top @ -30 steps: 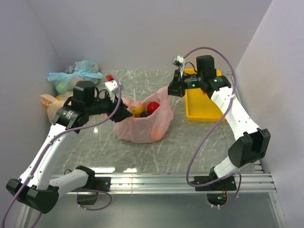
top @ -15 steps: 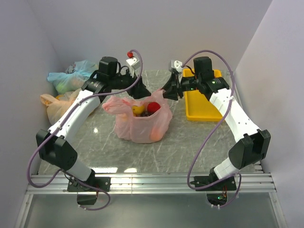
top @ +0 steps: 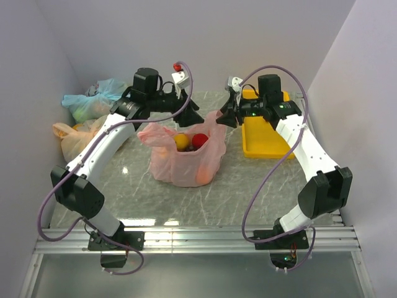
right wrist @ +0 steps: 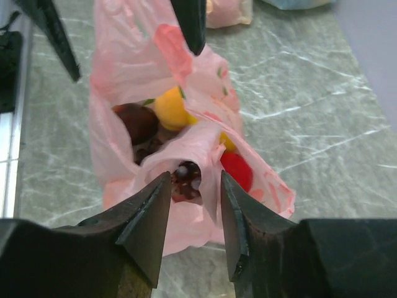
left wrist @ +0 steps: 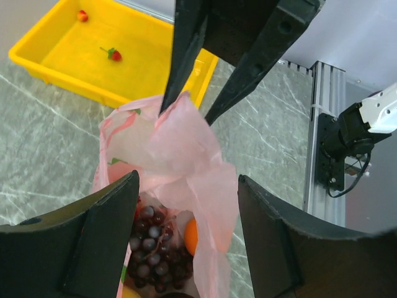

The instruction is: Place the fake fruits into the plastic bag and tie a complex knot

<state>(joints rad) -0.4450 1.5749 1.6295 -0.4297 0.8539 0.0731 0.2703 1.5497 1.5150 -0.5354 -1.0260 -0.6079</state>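
The salmon-pink plastic bag [top: 186, 162] stands open mid-table. It holds a yellow fruit [top: 181, 141], a red one [top: 199, 140], the purple grape bunch [left wrist: 146, 248] and an orange ball [left wrist: 191, 236]. My left gripper [top: 191, 113] is open at the bag's far rim, and in the left wrist view [left wrist: 187, 183] its jaws stand wide on either side of a raised pink fold. My right gripper [top: 223, 118] is open at the bag's right rim, and in the right wrist view [right wrist: 194, 180] its jaws straddle a fold of plastic over the grapes [right wrist: 186, 177].
A yellow tray [top: 260, 151] lies at the back right, with two small red bits [left wrist: 113, 54] in it. A blue-green tied bag [top: 93, 99] and a pale peach tied bag [top: 71, 136] sit at the back left. Walls close in on both sides.
My left arm has swung from the bag's left side up and over to its far rim. The bag's left edge has lifted. My right gripper has stayed at the right rim.
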